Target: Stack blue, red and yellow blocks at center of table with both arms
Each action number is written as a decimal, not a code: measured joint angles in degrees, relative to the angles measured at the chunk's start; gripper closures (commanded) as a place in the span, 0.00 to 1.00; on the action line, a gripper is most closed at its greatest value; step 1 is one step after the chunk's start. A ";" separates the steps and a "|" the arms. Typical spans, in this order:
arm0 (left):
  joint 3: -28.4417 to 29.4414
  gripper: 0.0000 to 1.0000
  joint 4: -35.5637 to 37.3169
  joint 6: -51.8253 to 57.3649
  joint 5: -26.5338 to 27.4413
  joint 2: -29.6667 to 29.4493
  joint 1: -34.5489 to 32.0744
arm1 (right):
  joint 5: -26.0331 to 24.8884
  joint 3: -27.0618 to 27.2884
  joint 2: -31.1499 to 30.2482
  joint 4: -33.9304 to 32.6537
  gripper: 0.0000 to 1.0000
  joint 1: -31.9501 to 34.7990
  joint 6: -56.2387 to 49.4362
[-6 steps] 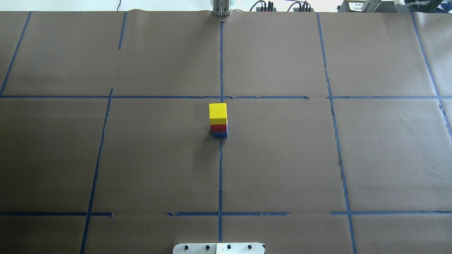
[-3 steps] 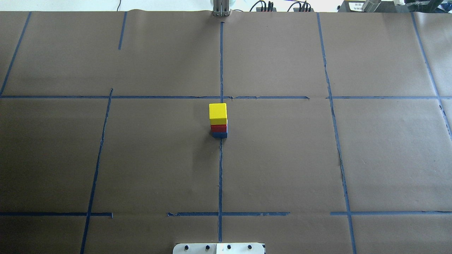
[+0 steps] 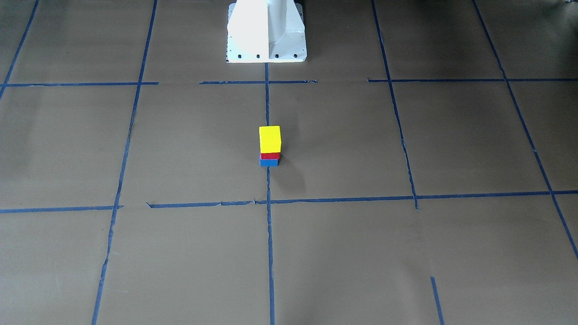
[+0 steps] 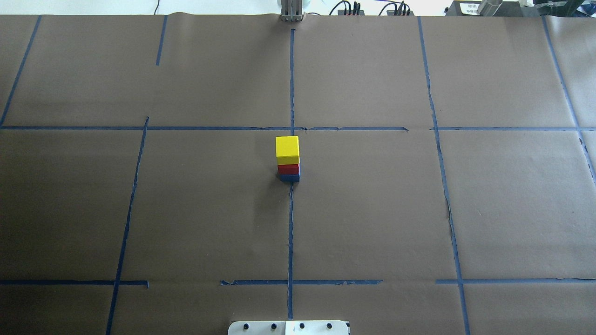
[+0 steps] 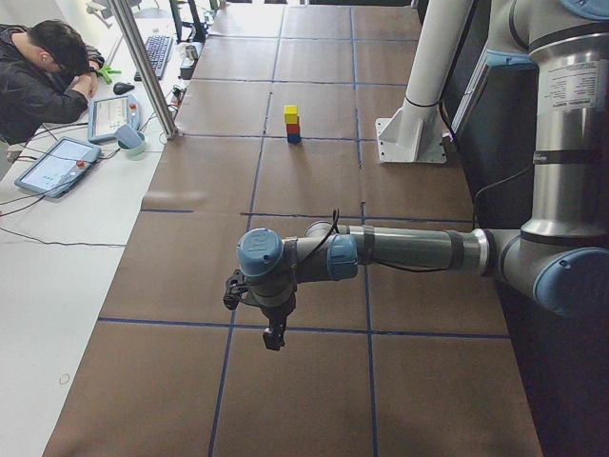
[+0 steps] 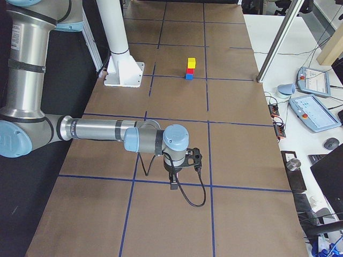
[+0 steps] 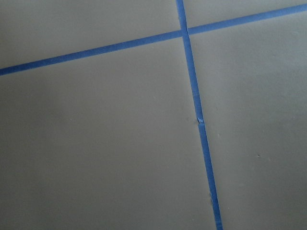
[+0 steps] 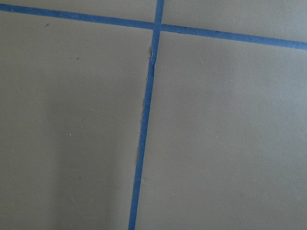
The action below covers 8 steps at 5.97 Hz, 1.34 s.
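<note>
A stack stands at the table's centre: the blue block point(image 4: 289, 177) at the bottom, the red block point(image 4: 288, 168) on it, the yellow block point(image 4: 287, 147) on top. It also shows in the front view point(image 3: 270, 140), the left view point(image 5: 292, 125) and the right view point(image 6: 190, 68). My left gripper point(image 5: 274, 336) hangs over the table's left end, far from the stack. My right gripper point(image 6: 173, 183) hangs over the right end. Both show only in the side views, so I cannot tell whether they are open or shut. Both wrist views show only paper and tape.
The table is covered in brown paper point(image 4: 372, 209) with blue tape lines point(image 4: 291, 232). The robot's white base point(image 3: 266, 31) stands at the near edge. An operator point(image 5: 43, 76) sits at a side desk with tablets and a keyboard.
</note>
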 measured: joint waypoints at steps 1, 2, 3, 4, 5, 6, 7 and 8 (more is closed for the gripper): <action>-0.22 0.00 -0.05 0.07 -0.07 0.27 0.03 | -0.03 -0.14 -0.03 -0.01 0.00 -0.02 -0.03; -0.28 0.00 -0.16 0.13 -0.09 0.35 0.04 | -0.04 -0.20 -0.04 0.02 0.00 -0.02 -0.07; -0.46 0.00 -0.28 0.17 -0.10 0.38 0.05 | 0.31 -0.24 -0.04 0.03 0.00 -0.02 -0.08; -0.76 0.00 -0.30 0.19 -0.10 0.42 0.05 | 1.10 -0.24 -0.04 0.04 0.00 -0.03 -0.09; -0.99 0.00 -0.30 0.19 -0.10 0.43 0.05 | 1.78 -0.25 -0.07 0.04 0.00 -0.03 -0.07; -1.06 0.00 -0.30 0.20 -0.10 0.43 0.05 | 2.04 -0.28 -0.10 0.04 0.00 -0.03 -0.05; -1.09 0.00 -0.25 0.20 -0.10 0.45 0.05 | 2.15 -0.31 -0.12 0.04 0.00 -0.03 -0.05; -1.10 0.00 -0.22 0.20 -0.10 0.68 0.05 | 2.21 -0.33 -0.13 0.04 0.00 -0.03 -0.04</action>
